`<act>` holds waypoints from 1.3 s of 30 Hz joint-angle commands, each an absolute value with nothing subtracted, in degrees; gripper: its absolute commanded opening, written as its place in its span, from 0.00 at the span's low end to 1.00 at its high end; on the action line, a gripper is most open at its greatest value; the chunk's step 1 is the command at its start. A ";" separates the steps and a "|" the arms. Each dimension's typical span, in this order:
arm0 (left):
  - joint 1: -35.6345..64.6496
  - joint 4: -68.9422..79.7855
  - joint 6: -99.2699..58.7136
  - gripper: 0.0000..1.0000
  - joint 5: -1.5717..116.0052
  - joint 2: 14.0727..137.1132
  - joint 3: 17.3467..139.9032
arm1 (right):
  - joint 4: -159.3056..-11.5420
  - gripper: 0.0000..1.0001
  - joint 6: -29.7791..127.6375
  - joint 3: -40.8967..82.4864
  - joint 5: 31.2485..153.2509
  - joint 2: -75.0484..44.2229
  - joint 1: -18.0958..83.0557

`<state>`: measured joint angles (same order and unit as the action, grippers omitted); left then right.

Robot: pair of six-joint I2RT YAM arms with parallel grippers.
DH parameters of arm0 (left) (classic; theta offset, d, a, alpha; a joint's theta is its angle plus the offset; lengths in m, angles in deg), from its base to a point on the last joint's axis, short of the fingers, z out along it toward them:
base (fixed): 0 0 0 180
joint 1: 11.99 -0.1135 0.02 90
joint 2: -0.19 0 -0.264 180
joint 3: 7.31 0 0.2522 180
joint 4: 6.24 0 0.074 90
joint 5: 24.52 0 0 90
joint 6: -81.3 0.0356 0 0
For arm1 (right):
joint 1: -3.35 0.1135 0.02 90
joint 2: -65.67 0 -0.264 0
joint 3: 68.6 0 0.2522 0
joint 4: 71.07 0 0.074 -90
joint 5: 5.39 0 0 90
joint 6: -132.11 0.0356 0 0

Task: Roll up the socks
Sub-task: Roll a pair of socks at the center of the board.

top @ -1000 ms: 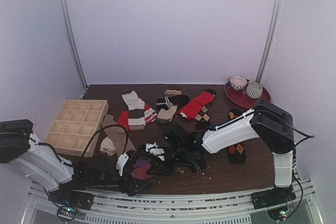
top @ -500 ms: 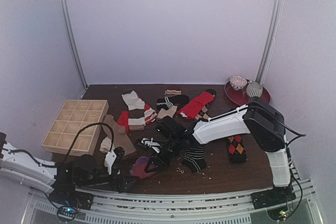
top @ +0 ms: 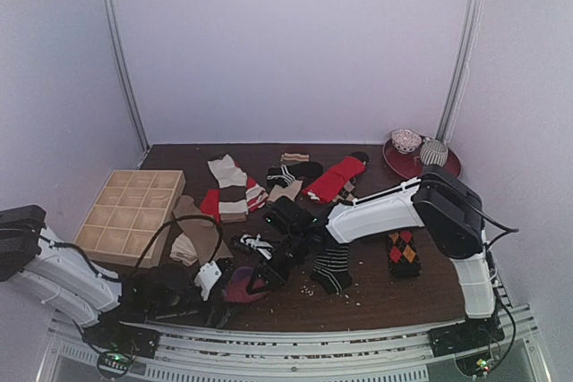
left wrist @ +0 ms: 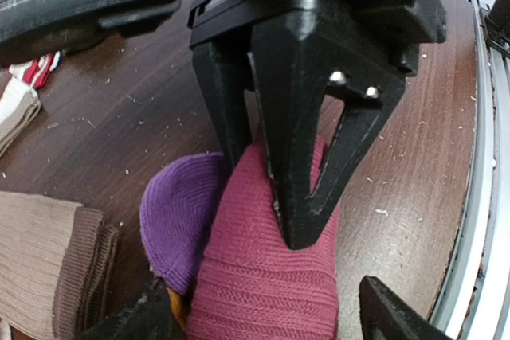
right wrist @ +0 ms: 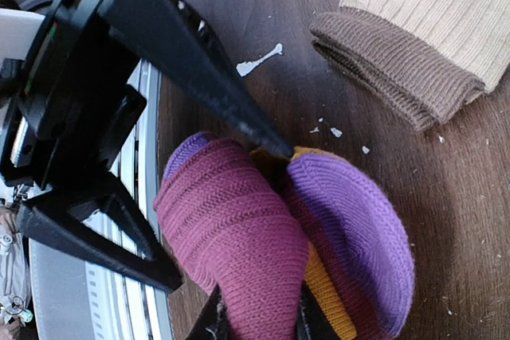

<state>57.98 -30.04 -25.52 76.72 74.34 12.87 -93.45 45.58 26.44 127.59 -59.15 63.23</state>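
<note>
Right gripper point(left wrist: 264, 185) pinches the magenta sock point(left wrist: 255, 292); left gripper point(right wrist: 227, 216) gapes wide around it, tan sock point(left wrist: 48, 260) beside.

We see a magenta sock point(right wrist: 231, 228) with a purple patch and orange band, a black-and-white striped sock point(top: 333, 267), a black argyle sock point(top: 403, 250) with orange-red diamonds, a red sock point(top: 337, 176), and a cream-and-brown ribbed sock point(right wrist: 422, 29).

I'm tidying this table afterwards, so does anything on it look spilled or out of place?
Yes: pale flecks lie scattered on the dark wooden table near its front edge, beside the black-and-white striped sock. They look like loose debris, crumbs or lint; too small to tell which.
</note>
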 commanded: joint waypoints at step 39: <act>55.17 -24.67 -46.00 0.00 62.63 90.96 14.63 | -56.46 0.72 5.77 -2.64 107.19 -41.96 68.21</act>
